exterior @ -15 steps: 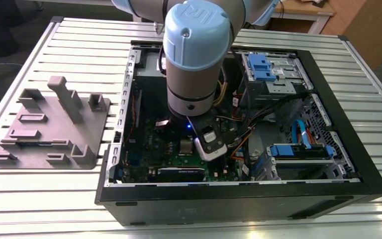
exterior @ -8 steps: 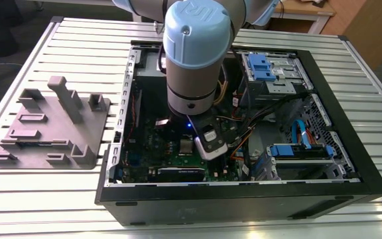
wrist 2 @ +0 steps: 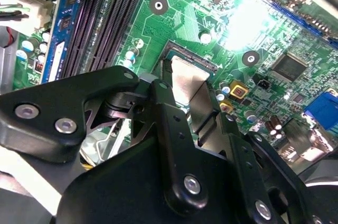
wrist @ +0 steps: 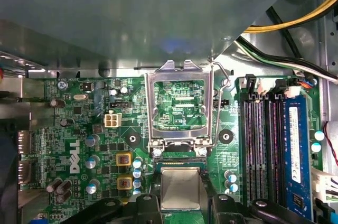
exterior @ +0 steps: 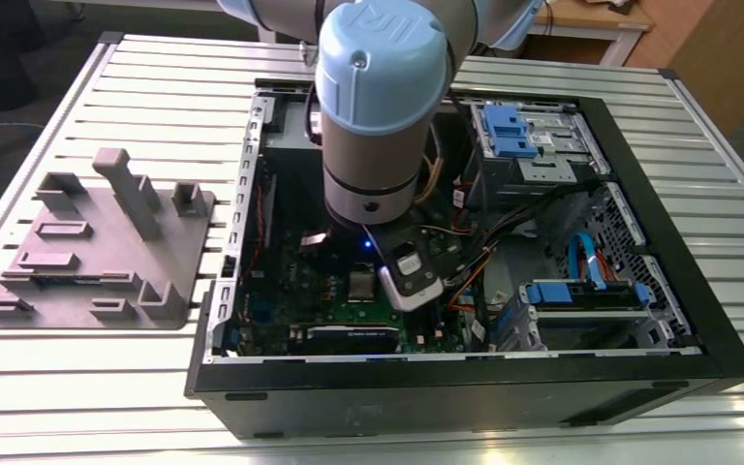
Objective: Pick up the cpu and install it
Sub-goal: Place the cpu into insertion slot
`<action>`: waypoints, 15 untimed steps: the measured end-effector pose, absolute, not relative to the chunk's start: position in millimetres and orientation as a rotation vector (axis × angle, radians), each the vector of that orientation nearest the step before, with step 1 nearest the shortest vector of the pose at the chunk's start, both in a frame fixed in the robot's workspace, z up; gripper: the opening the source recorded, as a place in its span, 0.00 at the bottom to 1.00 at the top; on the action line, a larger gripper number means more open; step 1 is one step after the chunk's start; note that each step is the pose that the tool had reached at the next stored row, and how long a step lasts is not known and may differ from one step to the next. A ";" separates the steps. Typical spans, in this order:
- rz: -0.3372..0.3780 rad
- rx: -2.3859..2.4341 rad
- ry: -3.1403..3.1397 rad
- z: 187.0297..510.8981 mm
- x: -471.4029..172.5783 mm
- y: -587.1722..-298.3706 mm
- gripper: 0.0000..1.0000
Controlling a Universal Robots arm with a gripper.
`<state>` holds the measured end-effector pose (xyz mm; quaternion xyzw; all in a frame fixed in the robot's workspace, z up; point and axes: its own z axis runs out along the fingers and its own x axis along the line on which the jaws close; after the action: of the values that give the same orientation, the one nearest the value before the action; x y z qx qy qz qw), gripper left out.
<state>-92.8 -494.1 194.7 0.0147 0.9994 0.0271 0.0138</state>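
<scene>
Gripper [wrist: 180,204] is straddling the cpu [wrist: 180,188], which is lying flat directly between its fingers [wrist: 146,206] over the socket [wrist: 179,165], just beside the raised frame [wrist: 179,102]; whether the fingers are clamping it cannot be told.

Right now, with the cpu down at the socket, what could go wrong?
The cpu is held in the gripper at the socket. If it is skewed, pressing could bend the contacts. The open socket frame stands right beside it, and a sideways move might clip it.
</scene>
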 end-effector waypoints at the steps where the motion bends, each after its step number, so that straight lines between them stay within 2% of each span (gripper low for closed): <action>1: 0.084 0.045 3.113 194.4 -93.2 -494.2 0.38; 15: 0.084 0.029 3.113 192.5 -93.6 -494.1 0.38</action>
<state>-93.6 -494.1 192.5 0.0092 0.9995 0.0271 0.0136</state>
